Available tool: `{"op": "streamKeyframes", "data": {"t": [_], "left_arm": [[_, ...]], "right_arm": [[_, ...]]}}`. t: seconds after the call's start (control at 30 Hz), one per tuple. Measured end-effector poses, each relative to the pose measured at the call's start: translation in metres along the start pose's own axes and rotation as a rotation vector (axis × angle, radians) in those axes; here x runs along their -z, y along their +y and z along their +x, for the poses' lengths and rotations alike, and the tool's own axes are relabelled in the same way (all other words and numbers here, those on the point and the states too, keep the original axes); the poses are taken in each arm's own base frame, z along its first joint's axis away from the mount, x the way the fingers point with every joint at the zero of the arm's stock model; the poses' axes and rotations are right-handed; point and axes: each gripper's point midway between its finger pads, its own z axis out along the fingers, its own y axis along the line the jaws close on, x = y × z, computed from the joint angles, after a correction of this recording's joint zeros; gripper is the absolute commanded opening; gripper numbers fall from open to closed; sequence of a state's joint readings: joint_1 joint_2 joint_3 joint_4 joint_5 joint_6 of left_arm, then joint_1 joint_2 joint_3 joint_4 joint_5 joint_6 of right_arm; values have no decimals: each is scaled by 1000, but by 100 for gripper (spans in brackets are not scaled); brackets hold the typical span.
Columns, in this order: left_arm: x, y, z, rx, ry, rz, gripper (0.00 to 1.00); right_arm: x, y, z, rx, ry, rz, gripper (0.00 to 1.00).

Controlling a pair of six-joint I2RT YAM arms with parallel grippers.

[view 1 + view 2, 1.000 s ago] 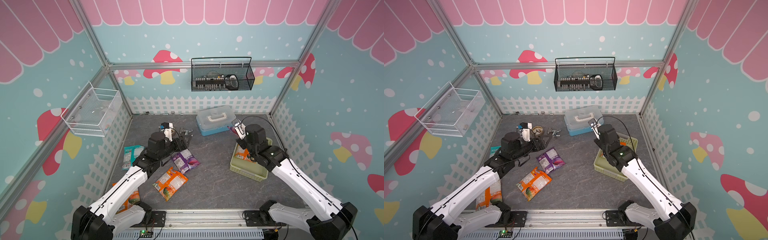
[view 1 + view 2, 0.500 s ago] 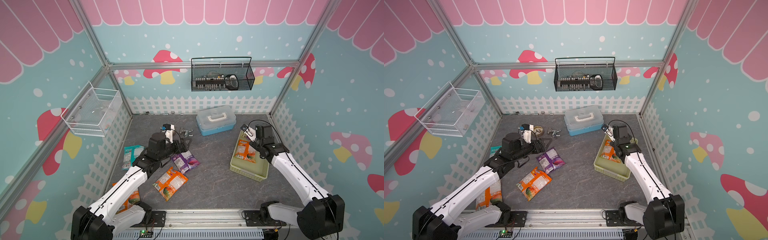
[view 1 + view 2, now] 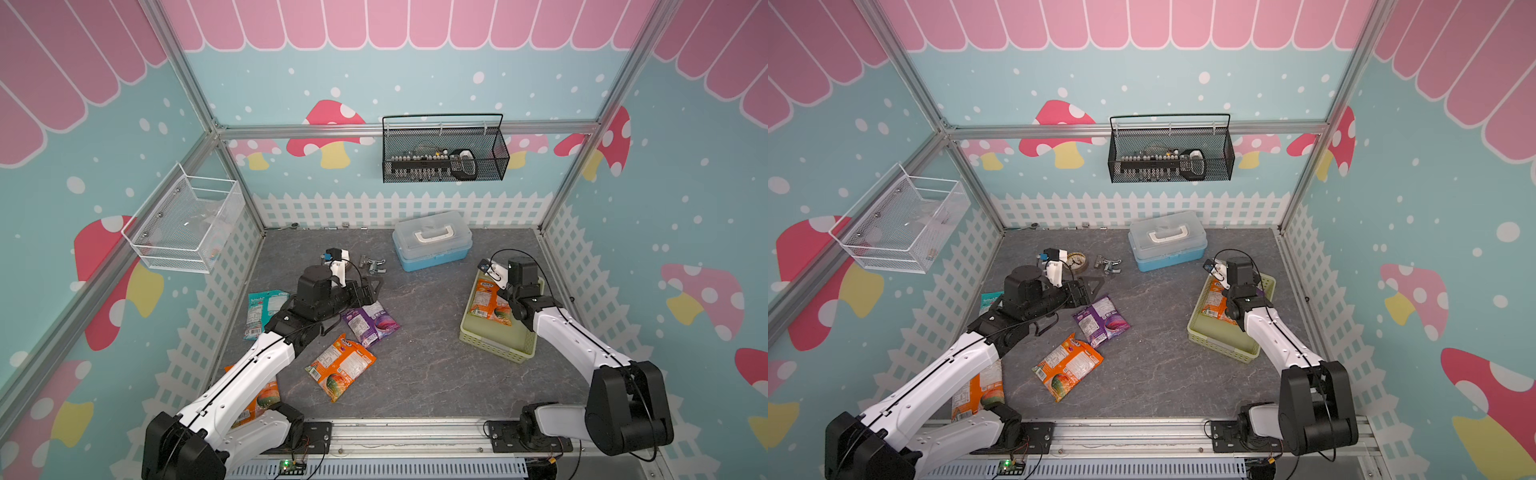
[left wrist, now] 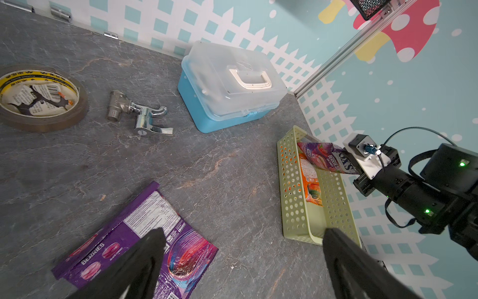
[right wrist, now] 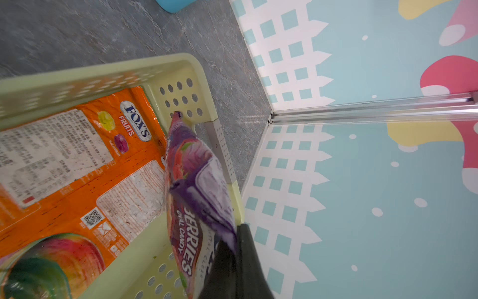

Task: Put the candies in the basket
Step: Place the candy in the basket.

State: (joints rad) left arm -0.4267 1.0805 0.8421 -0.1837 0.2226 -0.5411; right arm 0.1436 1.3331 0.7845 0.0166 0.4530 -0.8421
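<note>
R gripper (image 5: pixel 234 248) is clamped on one corner of the purple berries bag (image 5: pixel 196 186). The bag hangs on edge over the basket (image 5: pixel 77 75), tip by the far end wall. Best to lower a bit, then release so it drops flat by the orange fruits bag (image 5: pixel 77 160), not across the rim. L gripper (image 4: pixel 244 238) is empty, jaws wide, over a 2nd purple bag (image 4: pixel 144 214) on the table. Bags look flat, glossy, crinkly. An orange one (image 3: pixel 340 365) and a teal one (image 3: pixel 266 307) lie loose.
</note>
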Motion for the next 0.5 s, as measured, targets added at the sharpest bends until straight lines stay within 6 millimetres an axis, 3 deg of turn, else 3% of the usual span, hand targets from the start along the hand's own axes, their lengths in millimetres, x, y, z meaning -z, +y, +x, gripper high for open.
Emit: {"op": "streamKeyframes", "data": {"t": [0.17,0.27,0.5], "left_arm": [[1,2,2,0,-1,-5,99],[1,3,2,1,0,-8,99],[-1,6,8,3,11,-15,99]], "right_arm": [[-5,9,11,23,38,7,0],[-5,11,13,7,44,-1,17],[-2,41,22,-48,63,-125,41]]}}
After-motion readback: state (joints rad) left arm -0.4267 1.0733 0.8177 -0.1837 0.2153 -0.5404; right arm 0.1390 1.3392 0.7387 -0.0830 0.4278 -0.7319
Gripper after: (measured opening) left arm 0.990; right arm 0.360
